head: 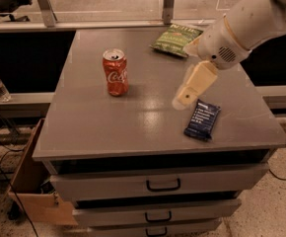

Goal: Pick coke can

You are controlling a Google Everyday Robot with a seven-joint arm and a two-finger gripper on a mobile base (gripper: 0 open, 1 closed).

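Observation:
The coke can stands upright on the left half of the grey cabinet top. It is red with a white script logo and a silver top. My gripper hangs from the white arm that comes in from the upper right. It is above the middle of the cabinet top, to the right of the can and well apart from it. It holds nothing that I can see.
A green chip bag lies at the back of the top. A dark blue snack bar wrapper lies near the front right, just right of the gripper. Drawers sit below. A cardboard box stands on the floor at left.

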